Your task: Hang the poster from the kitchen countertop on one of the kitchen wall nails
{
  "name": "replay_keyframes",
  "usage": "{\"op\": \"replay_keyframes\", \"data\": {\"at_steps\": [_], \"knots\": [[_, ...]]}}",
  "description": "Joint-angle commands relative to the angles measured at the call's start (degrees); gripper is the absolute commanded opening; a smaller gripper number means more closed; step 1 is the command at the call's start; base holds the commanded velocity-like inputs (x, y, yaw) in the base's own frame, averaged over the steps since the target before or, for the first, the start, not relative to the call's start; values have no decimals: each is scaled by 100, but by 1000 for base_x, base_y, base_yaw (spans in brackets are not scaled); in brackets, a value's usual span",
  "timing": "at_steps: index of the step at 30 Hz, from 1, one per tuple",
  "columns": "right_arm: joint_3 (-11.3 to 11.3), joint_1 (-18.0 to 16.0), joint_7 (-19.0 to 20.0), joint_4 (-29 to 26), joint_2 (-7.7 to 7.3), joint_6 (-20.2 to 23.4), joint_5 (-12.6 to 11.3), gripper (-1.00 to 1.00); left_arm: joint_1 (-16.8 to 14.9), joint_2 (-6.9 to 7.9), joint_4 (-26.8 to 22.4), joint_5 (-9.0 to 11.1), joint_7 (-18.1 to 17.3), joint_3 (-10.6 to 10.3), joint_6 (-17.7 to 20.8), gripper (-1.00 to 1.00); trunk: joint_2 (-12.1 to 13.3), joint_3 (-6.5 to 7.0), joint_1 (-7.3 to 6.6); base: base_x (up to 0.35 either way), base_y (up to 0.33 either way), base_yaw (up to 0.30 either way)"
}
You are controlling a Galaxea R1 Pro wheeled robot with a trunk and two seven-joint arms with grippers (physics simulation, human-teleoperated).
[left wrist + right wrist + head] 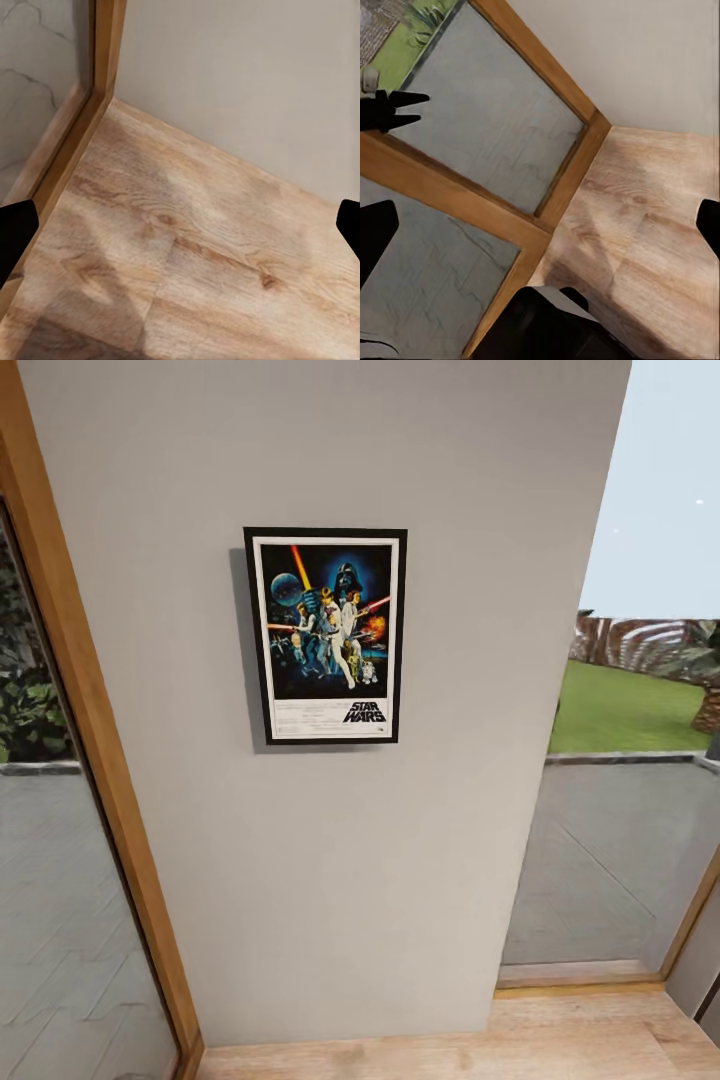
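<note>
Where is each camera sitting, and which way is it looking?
Head view: from the robot's head, facing the grey wall where the poster hangs; no arms in sight.
Left wrist view: near the left fingers, looking down at the wooden floor; dark fingertips at both edges.
Right wrist view: near the right fingers, looking down at the glass door's wooden frame.
Both wrist views share floor and wall.
</note>
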Motion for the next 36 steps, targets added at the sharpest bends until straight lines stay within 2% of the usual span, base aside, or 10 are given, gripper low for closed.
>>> {"op": "replay_keyframes", "data": {"at_steps": [1, 10, 18, 23, 24, 26, 27, 31, 33, 36], "knots": [[-6, -3, -54, 8, 0, -51, 4, 100, -3, 0, 10, -18, -29, 46, -11, 100, -4, -2, 2, 0, 0, 0], [-18, -3, -460, 162, -1, -59, 0, 100, -3, 3, 10, -18, -19, 47, 0, 100, -4, 54, 2, 0, 0, -29], [-27, -3, -1258, 241, 5, -55, -4, 100, -3, -1, 16, -18, 6, 48, 9, 100, -4, 89, 2, 0, 0, -28], [-14, -3, -2404, 525, 10, -52, -4, 100, 27, -3, 36, -24, 179, 48, 14, 100, -4, 92, 2, 0, 0, -3], [-2, -3, -2985, 827, 22, -54, -3, 100, 178, -3, 41, -26, 529, 48, 14, 100, -4, 92, 2, 0, 0, 0], [2, -3, -3234, 958, 27, -54, 0, 100, 253, -5, 43, -26, 680, 48, 15, 100, -4, 92, 2, 0, 0, 0], [6, -3, -3792, 1334, 38, -55, -1, 100, 407, -7, 46, -26, 857, 48, 15, 100, -4, 92, 2, 0, 0, 0], [13, -3, -4699, 1847, 64, -55, -3, 100, 581, -9, 46, -26, 941, 48, 15, 100, -4, 92, 2, 0, 0, 0], [14, -3, -5514, 2149, 79, -53, -7, 100, 692, -5, 47, -27, 973, 48, 15, 100, -4, 92, 2, 0, 0, 0], [13, -3, -6126, 2370, 127, -47, -8, 100, 782, -4, 46, -27, 988, 48, 15, 100, -4, 92, 2, 0, 0, 0]]}}
